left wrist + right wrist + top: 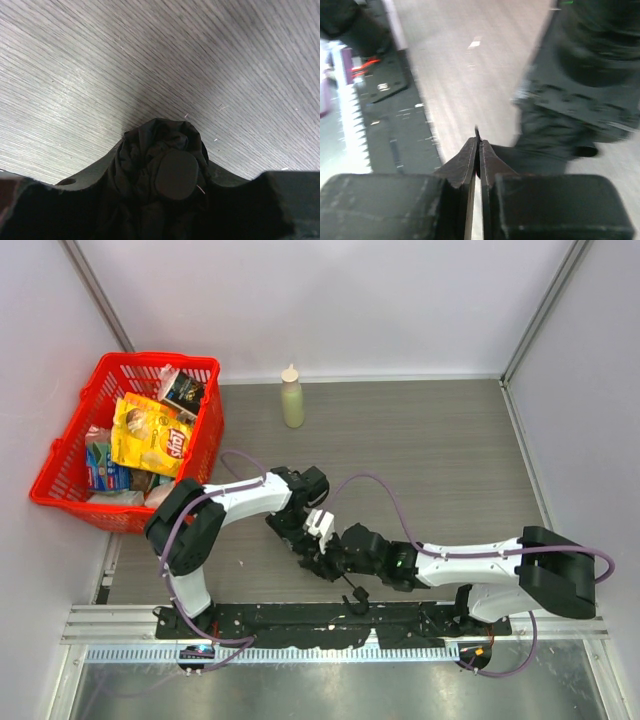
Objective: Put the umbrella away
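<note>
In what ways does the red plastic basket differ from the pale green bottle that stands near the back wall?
The red plastic basket is wide and open on top; the pale green squeeze bottle is slim and capped. The basket holds snack packets; the bottle stands alone. The basket sits at the table's left edge, the bottle by the back wall. Both rest on the grey table.

Grey wood-grain tabletop (430,440), matte, with soft sheen. Enclosed at 9, 12 and 3 o'clock by plain white wall panels (330,300). Framed at the 11 and 1 o'clock corners by slanted metal posts (545,305). Bordered at 6 o'clock by a black mounting plate (300,618), a white toothed strip (300,653) and a brushed metal sheet (300,690). Lit evenly; shadows faint.
</note>
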